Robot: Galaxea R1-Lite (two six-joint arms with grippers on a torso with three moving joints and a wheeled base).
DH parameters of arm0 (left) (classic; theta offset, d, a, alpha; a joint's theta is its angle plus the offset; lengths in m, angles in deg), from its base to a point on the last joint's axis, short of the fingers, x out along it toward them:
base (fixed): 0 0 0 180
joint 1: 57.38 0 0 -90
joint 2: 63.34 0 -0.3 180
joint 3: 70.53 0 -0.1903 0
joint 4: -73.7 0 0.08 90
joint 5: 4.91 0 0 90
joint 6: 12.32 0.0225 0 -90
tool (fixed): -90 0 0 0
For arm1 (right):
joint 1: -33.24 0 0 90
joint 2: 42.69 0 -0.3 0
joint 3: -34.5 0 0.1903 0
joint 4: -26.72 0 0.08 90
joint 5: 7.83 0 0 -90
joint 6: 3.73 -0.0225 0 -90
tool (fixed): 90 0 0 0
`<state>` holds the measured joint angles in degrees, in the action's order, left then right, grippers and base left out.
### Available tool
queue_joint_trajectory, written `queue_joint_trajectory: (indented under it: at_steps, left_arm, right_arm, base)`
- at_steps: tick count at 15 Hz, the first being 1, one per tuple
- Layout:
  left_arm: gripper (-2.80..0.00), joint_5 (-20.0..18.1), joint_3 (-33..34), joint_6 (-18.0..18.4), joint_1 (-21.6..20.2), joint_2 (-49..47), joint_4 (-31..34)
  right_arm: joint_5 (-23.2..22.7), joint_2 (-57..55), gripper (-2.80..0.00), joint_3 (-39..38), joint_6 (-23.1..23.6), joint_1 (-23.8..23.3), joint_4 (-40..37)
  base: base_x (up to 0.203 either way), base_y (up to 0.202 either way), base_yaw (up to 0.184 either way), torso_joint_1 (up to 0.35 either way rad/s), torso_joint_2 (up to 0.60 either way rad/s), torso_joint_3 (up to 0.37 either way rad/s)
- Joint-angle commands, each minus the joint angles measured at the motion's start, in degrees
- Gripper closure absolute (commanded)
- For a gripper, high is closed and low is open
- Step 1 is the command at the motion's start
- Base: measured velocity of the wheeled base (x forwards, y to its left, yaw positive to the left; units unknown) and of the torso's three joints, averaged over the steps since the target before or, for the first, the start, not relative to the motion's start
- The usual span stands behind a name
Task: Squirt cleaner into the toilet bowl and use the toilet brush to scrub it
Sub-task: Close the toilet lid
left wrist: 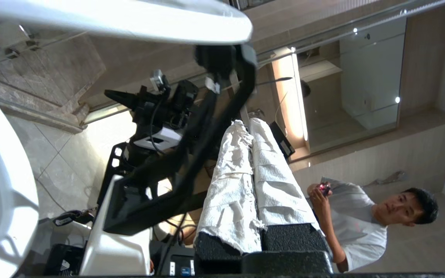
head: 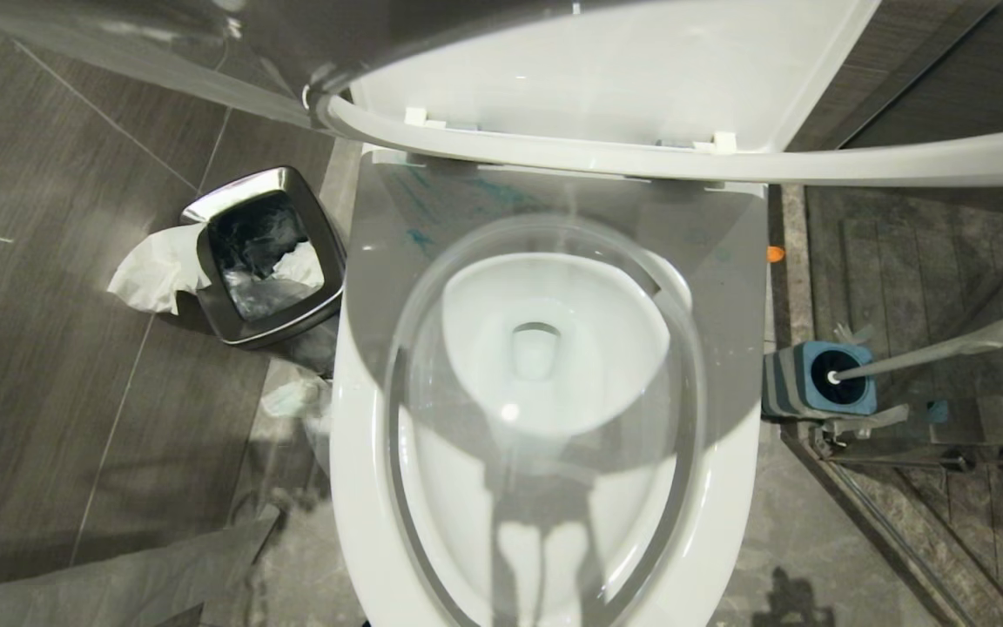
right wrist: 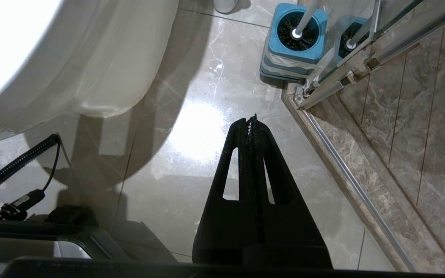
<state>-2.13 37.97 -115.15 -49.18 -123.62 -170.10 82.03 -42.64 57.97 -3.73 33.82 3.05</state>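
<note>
The toilet bowl [head: 545, 366] fills the middle of the head view, its lid raised. The toilet brush [head: 945, 344] stands in its blue-and-grey holder [head: 819, 379] on the floor to the bowl's right, its white handle leaning right. A small orange tip [head: 774, 253] shows past the toilet's right edge; the cleaner's body is hidden. Neither gripper is in the head view. My left gripper [left wrist: 247, 124], its fingers wrapped in white paper, is shut and empty, pointing back at the robot's frame. My right gripper [right wrist: 251, 119] is shut and empty above the floor, short of the toilet brush [right wrist: 305, 17].
A steel bin [head: 266, 252] with tissue stands left of the toilet, with more tissue [head: 153, 270] on the floor beside it. A glass shower door track [head: 902, 435] runs behind the brush holder. A person [left wrist: 361, 224] stands behind the robot. A black cable [right wrist: 17, 166] lies by the toilet base.
</note>
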Motion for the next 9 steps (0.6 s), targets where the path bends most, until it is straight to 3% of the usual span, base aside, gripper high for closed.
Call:
queue_joint_trajectory:
  at_steps: [1, 4, 9]
  left_arm:
    - [0.0, -0.44, -2.06, -0.27, 0.14, -4.55, -0.5]
    - [0.0, -0.44, -2.96, 0.96, 0.3, -7.11, -0.5]
    - [0.0, -0.44, -2.87, 1.33, 5.75, -10.84, -0.5]
  right_arm:
    - [-0.03, -0.05, 0.0, -0.01, 0.0, 0.04, -0.05]
    - [-0.03, -0.05, 0.0, -0.01, 0.0, 0.04, -0.05]
    - [-0.03, -0.05, 0.0, -0.03, 0.0, 0.04, -0.05]
  base:
    - [0.0, 0.0, 0.0, 0.0, 0.0, 0.0]
    - [0.0, 0.0, 0.0, 0.0, 0.0, 0.0]
    - [0.0, 0.0, 0.0, 0.0, 0.0, 0.0]
